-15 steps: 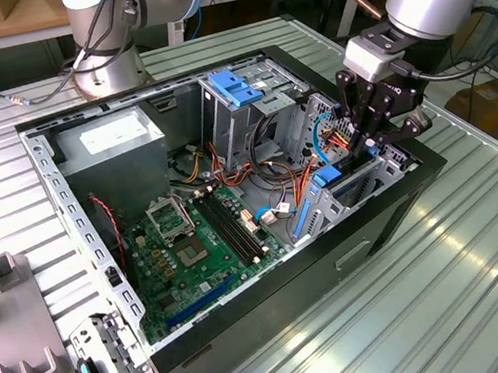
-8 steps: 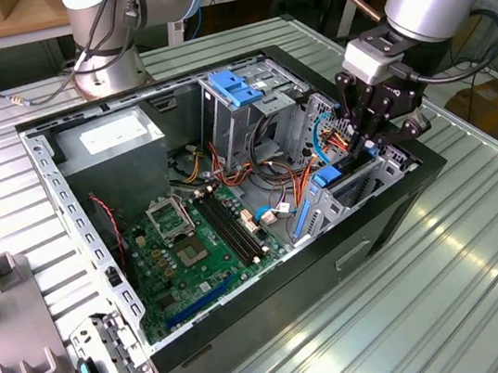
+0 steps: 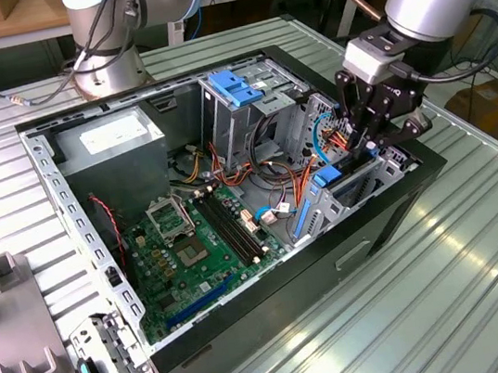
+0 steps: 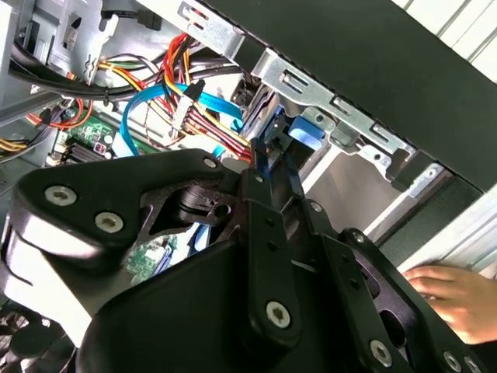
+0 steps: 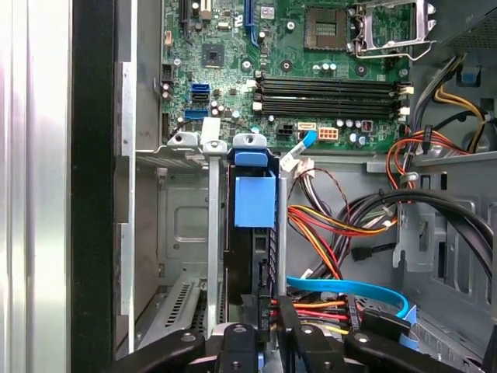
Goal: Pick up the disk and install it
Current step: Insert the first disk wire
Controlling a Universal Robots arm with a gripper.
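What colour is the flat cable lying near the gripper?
Light blue; the flat cable shows best in the first wrist view.

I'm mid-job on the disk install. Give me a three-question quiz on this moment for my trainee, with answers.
1. True or false: the disk lies flat on the table, outside the computer case.
2. Which is the gripper nearest to? A: the power supply. B: the drive cage at the case's edge. C: the processor socket.
3. In the second wrist view, what rests just outside the case?

Key
1. False: it sits on edge in the drive cage, blue tab showing.
2. B.
3. A person's hand.
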